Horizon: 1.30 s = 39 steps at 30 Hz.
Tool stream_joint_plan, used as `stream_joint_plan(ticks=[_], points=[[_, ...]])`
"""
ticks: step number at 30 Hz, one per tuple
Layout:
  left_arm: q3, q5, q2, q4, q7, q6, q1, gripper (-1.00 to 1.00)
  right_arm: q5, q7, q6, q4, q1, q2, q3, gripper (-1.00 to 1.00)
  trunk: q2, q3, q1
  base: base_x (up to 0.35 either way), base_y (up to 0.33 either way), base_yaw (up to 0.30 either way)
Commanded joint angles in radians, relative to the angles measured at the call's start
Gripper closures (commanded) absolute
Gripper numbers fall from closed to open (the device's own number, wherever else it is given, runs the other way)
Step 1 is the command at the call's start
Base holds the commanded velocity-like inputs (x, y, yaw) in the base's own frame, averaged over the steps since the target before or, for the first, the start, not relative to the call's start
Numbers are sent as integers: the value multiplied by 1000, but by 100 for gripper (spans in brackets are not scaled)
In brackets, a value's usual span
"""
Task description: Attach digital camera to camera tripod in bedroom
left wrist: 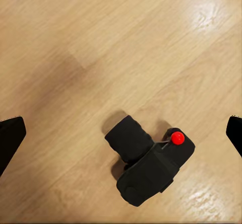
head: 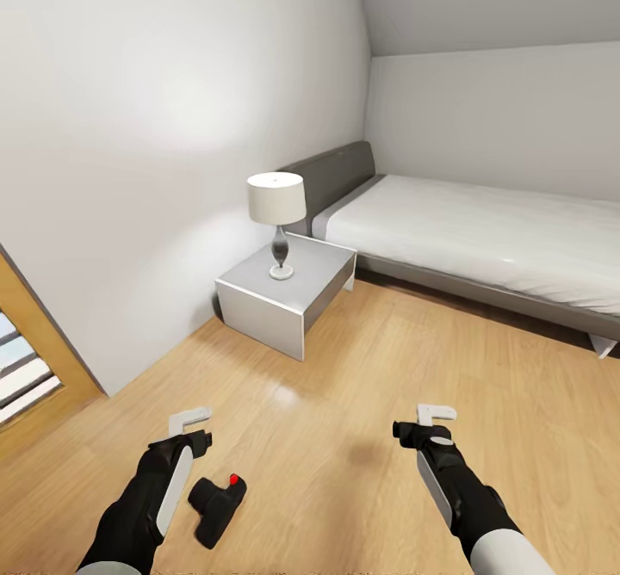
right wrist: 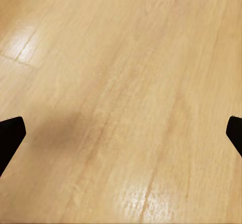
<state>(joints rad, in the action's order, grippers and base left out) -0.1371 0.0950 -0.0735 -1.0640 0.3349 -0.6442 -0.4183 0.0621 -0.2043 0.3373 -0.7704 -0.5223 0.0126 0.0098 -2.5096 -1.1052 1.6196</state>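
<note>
Digital camera (left wrist: 148, 168) lies on the floor (head: 344, 437) beneath your wide-open, empty left gripper (head: 190, 421), so lower to grasp it.

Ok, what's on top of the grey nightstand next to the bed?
A table lamp with a white shade stands on the nightstand, its round base on the top. The spot beneath that base is covered.

black digital camera (left wrist: 146, 166) with red button, light wood floor (head: 344, 420), grey bed (head: 344, 170)
</note>
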Motion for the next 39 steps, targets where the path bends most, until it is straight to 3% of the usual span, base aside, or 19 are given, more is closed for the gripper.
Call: stream_joint_plan(ticks=[1,23,29,30,39], points=[[-1,10,-1,-1,7,-3,0,-100,7,-5,5,-3,0,0,1,-100,-1,-5,0,0,0,0],[0,14,-1,7,-10,-2,0,-100,8,2,41,-31,-1,0,1,-100,-6,-90,10,0,0,0],[-1,31,2,8,-80,-2,0,-100,8,2,41,-33,-1,1,1,-100,-7,-113,13,0,0,0],[-1,52,21,3,-205,-3,0,-100,10,12,78,-33,-1,2,1,-100,-7,-117,13,0,0,0],[2,44,31,-2,-229,-5,0,-100,4,80,93,-33,-1,-2,-5,-100,-10,-152,17,0,0,0]])
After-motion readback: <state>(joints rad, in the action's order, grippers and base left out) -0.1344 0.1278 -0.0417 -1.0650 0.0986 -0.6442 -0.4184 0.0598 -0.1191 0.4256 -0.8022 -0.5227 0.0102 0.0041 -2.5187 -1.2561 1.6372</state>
